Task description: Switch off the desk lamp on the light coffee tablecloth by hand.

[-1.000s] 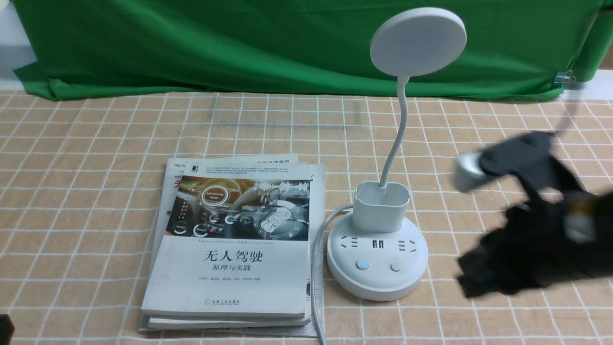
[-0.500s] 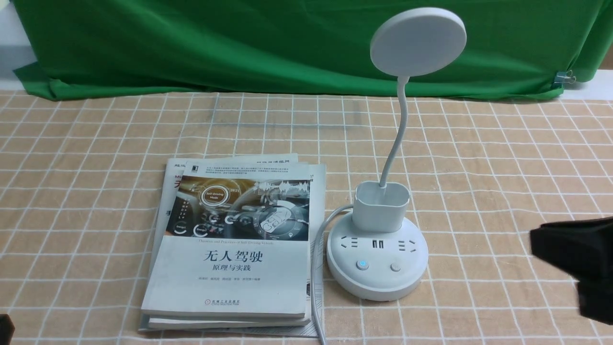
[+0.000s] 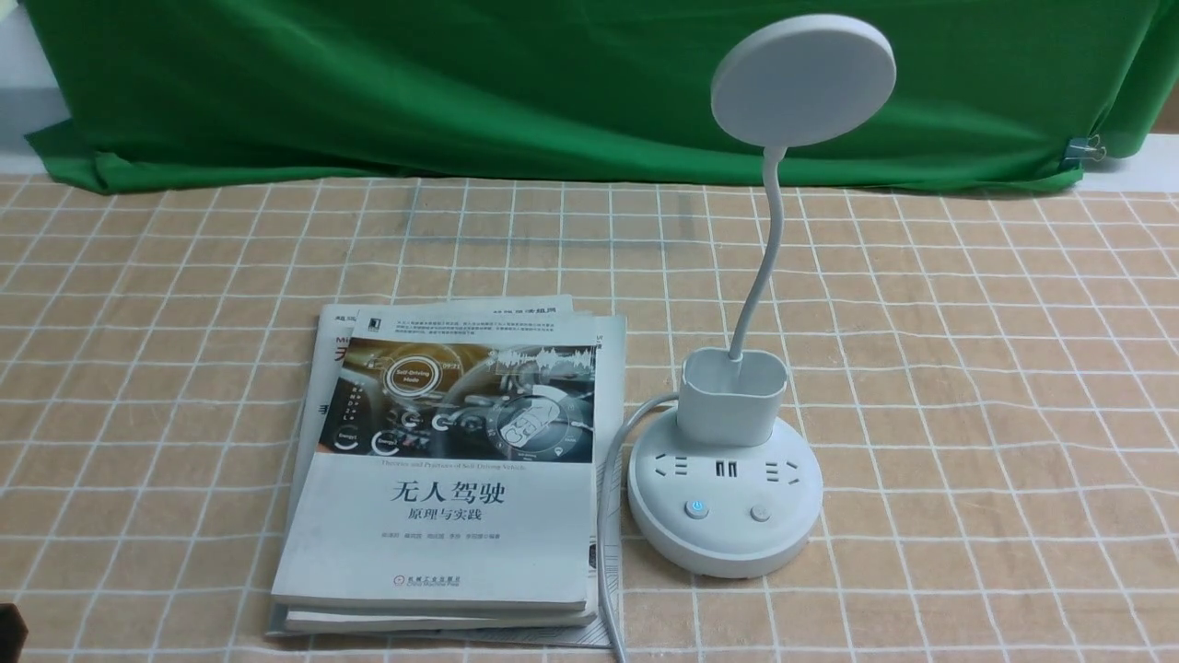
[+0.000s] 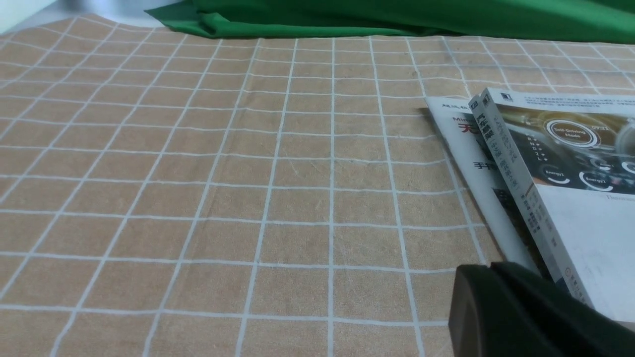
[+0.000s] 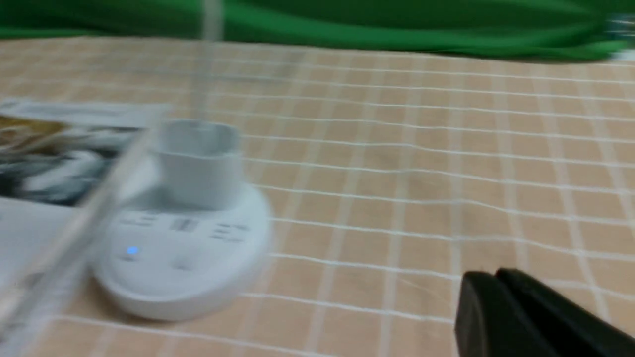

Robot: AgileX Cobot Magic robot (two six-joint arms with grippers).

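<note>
The white desk lamp [image 3: 728,479] stands on the light coffee tablecloth [image 3: 967,368], right of centre. Its disc head [image 3: 803,79] is not glowing; the left button [image 3: 697,508] on the round base shows a small blue light. The lamp also shows, blurred, in the right wrist view [image 5: 183,238]. My right gripper [image 5: 491,282] is shut and empty, off to the lamp's right, out of the front view. My left gripper [image 4: 488,270] is shut and empty, low over the cloth beside the books; only a dark corner [image 3: 9,631] shows in the front view.
A stack of books [image 3: 451,470] lies just left of the lamp; it also shows in the left wrist view [image 4: 555,173]. The lamp's white cable [image 3: 608,516] runs between the books and the base. A green backdrop cloth [image 3: 461,83] hangs at the back.
My right arm has pulled back to the right, away from the lamp, and has left the front view. The lamp, books and left arm have not moved.
</note>
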